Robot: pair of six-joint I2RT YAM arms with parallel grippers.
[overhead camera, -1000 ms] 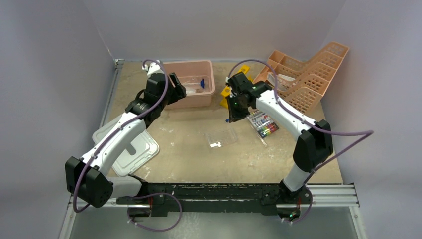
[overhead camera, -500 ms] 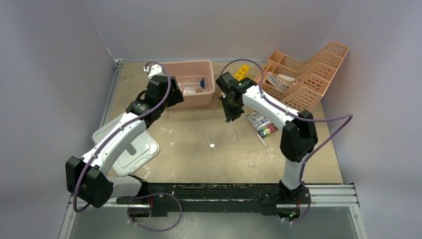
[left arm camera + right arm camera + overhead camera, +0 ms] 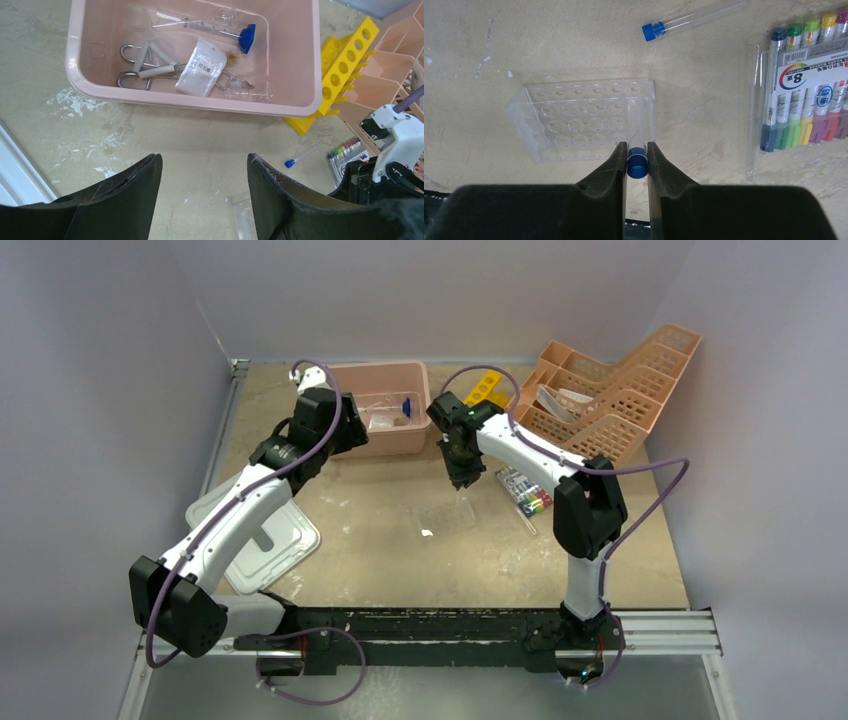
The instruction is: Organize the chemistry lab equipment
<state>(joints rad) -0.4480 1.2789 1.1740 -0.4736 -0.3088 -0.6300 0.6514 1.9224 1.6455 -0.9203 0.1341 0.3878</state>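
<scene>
My right gripper is shut on a clear tube by its blue cap. It holds the tube upright over the right end of the clear well plate. In the top view the right gripper hangs just behind the well plate. A second blue-capped tube lies on the table beyond the plate. My left gripper is open and empty over bare table in front of the pink tub. The tub holds silver tongs, a small plastic bag and a blue-ended syringe.
A pack of coloured markers lies right of the well plate. A yellow tube rack stands right of the tub. Orange basket organisers stand at the back right. A white lid lies at the near left.
My right arm has come down with the tube, its elbow folding inward. The left gripper has drawn back slightly from the tub.
</scene>
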